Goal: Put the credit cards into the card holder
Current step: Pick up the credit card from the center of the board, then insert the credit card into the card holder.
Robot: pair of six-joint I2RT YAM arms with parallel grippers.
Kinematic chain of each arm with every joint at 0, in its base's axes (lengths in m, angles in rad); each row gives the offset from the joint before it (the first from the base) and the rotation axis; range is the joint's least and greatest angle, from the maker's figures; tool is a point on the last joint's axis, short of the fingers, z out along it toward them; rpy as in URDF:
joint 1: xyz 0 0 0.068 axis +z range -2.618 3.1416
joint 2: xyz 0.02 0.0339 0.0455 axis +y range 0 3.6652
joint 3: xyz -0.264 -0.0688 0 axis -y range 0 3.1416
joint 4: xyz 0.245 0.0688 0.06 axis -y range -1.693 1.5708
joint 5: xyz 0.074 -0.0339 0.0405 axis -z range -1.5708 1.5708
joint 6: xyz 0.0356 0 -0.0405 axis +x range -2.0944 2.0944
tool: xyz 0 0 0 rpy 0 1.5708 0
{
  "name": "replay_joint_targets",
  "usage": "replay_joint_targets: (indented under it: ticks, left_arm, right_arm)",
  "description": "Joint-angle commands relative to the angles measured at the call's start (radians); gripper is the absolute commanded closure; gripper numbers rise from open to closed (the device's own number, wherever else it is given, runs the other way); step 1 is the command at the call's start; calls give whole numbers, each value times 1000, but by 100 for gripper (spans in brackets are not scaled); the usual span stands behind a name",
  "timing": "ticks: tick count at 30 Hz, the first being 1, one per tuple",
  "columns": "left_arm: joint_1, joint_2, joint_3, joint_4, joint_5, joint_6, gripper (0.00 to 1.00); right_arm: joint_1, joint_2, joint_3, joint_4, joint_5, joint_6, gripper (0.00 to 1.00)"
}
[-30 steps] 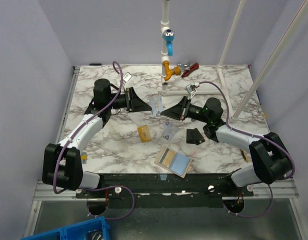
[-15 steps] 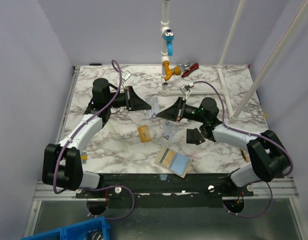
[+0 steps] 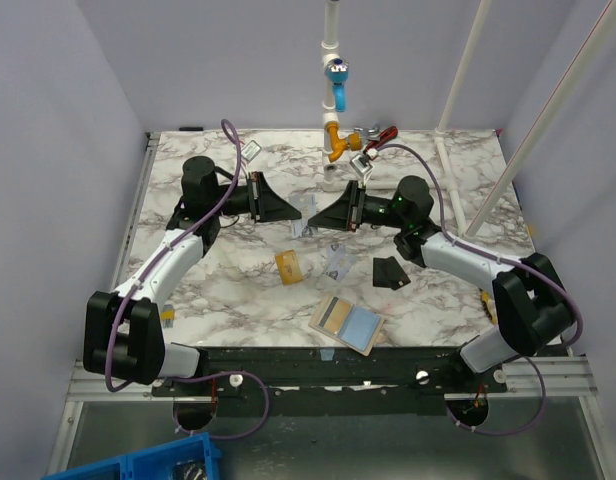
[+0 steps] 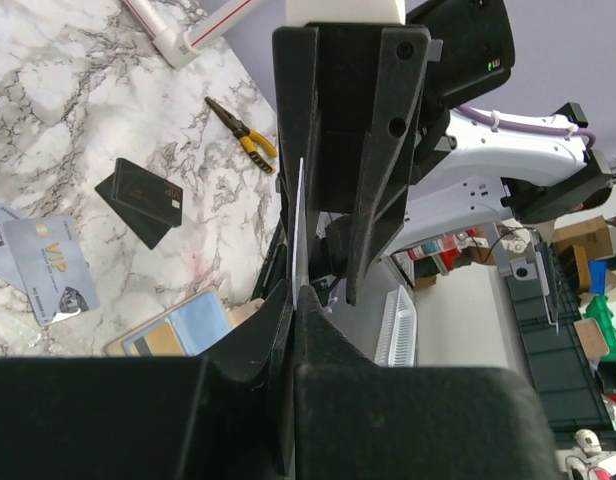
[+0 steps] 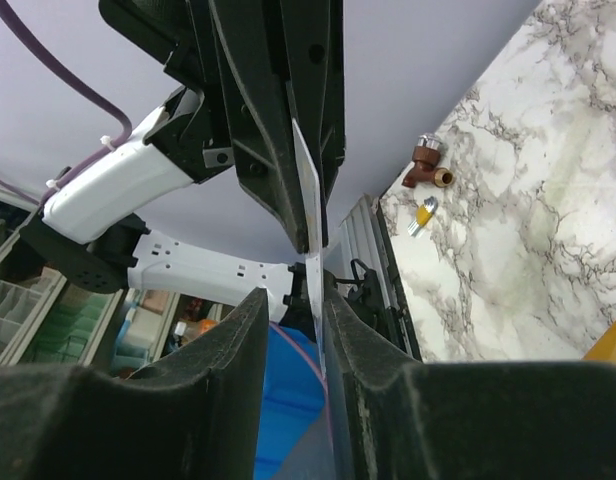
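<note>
Nearest the bases, the card holder (image 3: 346, 324) lies open on the marble table (image 3: 238, 300), light-blue lining up. Just beyond it lie the gold-orange card (image 3: 288, 265), pale patterned card (image 3: 338, 262) and black card (image 3: 389, 272), flat in a loose row, all apart from the holder. Farther, above mid-table, a held card (image 5: 308, 190) stands on edge between both grippers. The left gripper (image 4: 293, 295) pinches it tight. The right gripper (image 5: 293, 300) has its jaws parted around the card, not gripping. Judged step: the right gripper re-gripping the card while the left holds it. Next calls for the right gripper closing on the card, then the left letting go.
</note>
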Motion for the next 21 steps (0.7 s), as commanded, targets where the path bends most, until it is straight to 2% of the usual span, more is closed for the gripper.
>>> replay_joint_targets:
  ticks: [1, 5, 11, 12, 13, 15, 17, 19, 21]
  left_arm:
    - [0, -19, -4, 13, 49, -8, 100]
    - [-11, -17, -4, 5, 61, -1, 100]
    - [-20, -18, 1, -12, 54, 15, 100]
    - [-23, -19, 7, -44, 46, 40, 99]
    - [-27, -20, 16, -99, 31, 70, 91]
    - [-40, -29, 26, -199, -17, 152, 78]
    - [-65, -36, 31, -314, -96, 252, 65]
    - [-100, -36, 33, -416, -172, 366, 57]
    - [-139, -22, 42, -486, -229, 463, 53]
  right_arm:
    - [-5, 31, 56, 27, -52, -3, 70]
    - [-5, 57, 49, 93, -56, 45, 74]
    - [-5, 62, 32, 107, -54, 59, 96]
    - [-5, 59, 26, 102, -55, 57, 99]
    - [-5, 53, 20, 83, -52, 50, 99]
    - [-6, 33, 15, -60, -26, -20, 99]
    - [-7, -2, 18, -327, 32, -162, 99]
    - [-7, -46, -15, -579, 110, -278, 99]
    - [-7, -94, -78, -724, 156, -345, 99]
